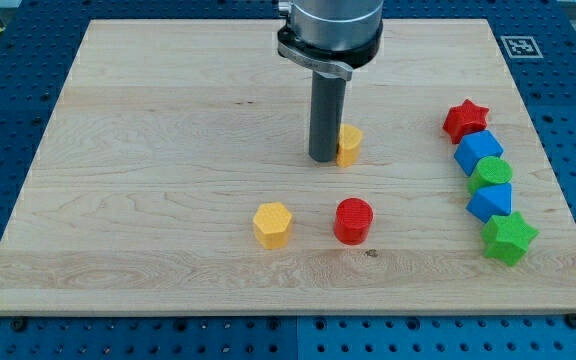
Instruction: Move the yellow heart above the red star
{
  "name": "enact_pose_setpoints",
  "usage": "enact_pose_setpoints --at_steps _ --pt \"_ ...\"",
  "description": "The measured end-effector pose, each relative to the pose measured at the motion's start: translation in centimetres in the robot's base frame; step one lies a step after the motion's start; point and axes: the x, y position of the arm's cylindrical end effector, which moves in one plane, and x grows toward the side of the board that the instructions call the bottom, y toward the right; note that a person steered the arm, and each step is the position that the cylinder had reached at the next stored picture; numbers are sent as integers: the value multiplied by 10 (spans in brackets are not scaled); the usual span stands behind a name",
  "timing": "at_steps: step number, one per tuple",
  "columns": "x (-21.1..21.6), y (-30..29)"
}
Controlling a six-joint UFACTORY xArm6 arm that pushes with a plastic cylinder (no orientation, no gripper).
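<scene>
My tip [324, 158] touches the left side of the yellow heart [348, 145] near the board's [148, 120] middle; as a bare rod, it grasps nothing. The heart is half hidden, so its pointing and long axis are unclear. The red star [465, 119] sits well to its right.

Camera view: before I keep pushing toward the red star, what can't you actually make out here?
- Yellow heart: my rod covers its left part in the camera view, so its heart shape is unconfirmed.
- My tip: appears to touch the heart's left side; true contact cannot be judged from this angle.
- Column below the red star: blue block, green block, second blue block overlap, hiding outlines.
- Arm above the rod: cut off by the view's top.
</scene>
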Motion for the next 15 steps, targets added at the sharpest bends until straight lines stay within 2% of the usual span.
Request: enact_pose_setpoints --at_steps 4,5,8,13,14,15 --pt "6 89" --pt "6 92" --pt "0 82" --pt "-71 74" --pt "-70 67" --pt "-69 17"
